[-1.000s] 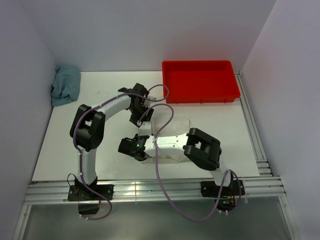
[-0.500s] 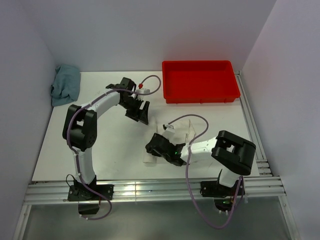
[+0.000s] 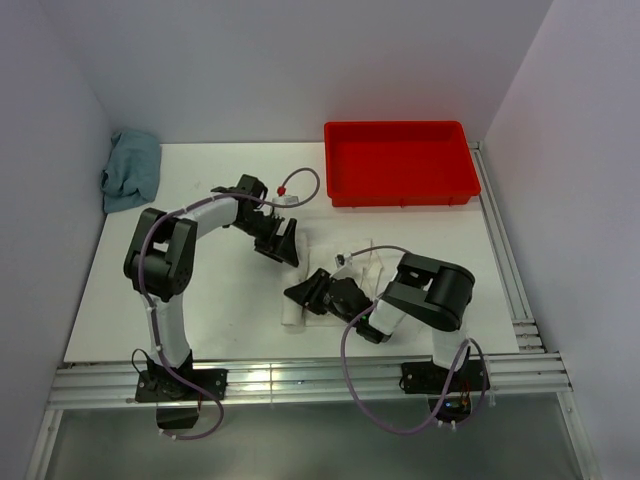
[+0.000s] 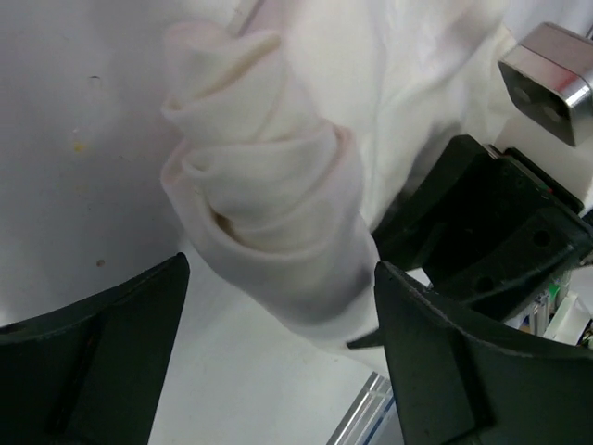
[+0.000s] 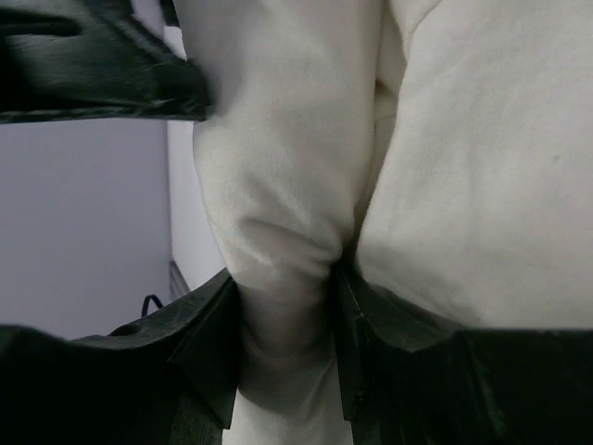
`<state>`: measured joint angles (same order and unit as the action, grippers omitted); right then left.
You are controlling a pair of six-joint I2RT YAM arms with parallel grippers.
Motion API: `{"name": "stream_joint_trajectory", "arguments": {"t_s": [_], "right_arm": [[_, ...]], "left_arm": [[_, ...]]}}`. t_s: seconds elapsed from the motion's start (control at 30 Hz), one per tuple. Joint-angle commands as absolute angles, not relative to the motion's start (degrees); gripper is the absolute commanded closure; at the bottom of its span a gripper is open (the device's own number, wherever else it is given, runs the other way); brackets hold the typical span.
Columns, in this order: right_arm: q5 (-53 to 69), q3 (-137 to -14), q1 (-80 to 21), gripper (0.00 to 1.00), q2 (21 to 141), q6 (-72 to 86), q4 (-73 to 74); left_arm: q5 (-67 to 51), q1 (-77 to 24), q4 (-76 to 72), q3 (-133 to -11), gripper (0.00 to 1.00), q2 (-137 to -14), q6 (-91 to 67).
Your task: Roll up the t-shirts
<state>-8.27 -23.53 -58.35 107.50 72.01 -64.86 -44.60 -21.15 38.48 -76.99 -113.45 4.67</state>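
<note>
One cream-white t-shirt (image 3: 296, 314) lies as a loose roll near the middle of the table, and the rest of its fabric (image 3: 368, 262) trails to the right. In the left wrist view the roll (image 4: 269, 204) shows layered folds at its end. My left gripper (image 3: 288, 246) is open just behind the roll; its fingers (image 4: 111, 324) stand wide on either side of the roll's end, apart from it. My right gripper (image 3: 308, 294) is shut on the t-shirt, with a thick fold (image 5: 278, 185) pinched between its jaws.
A red tray (image 3: 400, 197) stands at the back right. A crumpled teal cloth (image 3: 131, 170) lies in the back left corner. Aluminium rails run along the near edge (image 3: 300, 380) and the right side (image 3: 505, 260). Both arms' cables loop over the middle of the table.
My left gripper has opened wide and let go of the t-shirt, staying just behind it. The right arm has swung its elbow out to the right and then partly back in while keeping its grip on the fabric.
</note>
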Motion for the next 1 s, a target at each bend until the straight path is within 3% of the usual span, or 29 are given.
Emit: {"name": "stream_joint_trajectory", "arguments": {"t_s": [0.0,0.03,0.13,0.17,0.27,0.47,0.6,0.97], "right_arm": [[-1.32,-22.06,-58.97,0.54,111.26,73.74,-68.11],[-1.23,-22.06,-58.97,0.55,111.44,73.83,-68.20],[-1.06,-21.80,-58.97,0.55,111.53,73.65,-66.98],[-1.05,-22.06,-58.97,0.55,110.84,73.39,-66.02],[-1.67,-23.29,-59.15,0.55,108.82,72.07,-59.34],[-7.98,-30.04,-60.55,0.41,101.62,69.70,-32.66],[-15.02,-41.62,-63.01,0.30,98.79,67.51,-5.35],[-28.29,-60.80,-66.53,0.22,98.61,67.06,29.16]], "left_arm": [[-45.10,-21.09,32.88,-75.41,0.16,-114.96,2.03],[-44.13,-21.09,31.48,-75.15,0.19,-115.13,1.06],[-39.48,-21.09,30.85,-75.76,0.38,-114.96,-2.45],[-38.16,-21.18,30.76,-75.94,0.49,-114.70,-3.59],[-33.76,-21.79,31.55,-76.46,0.65,-113.73,-4.65],[-23.84,-24.34,35.15,-77.52,1.00,-112.06,-5.53],[-20.22,-25.92,36.91,-78.13,1.00,-112.15,-5.36],[-13.54,-27.07,42.36,-82.00,1.00,-113.64,-5.10]]}}
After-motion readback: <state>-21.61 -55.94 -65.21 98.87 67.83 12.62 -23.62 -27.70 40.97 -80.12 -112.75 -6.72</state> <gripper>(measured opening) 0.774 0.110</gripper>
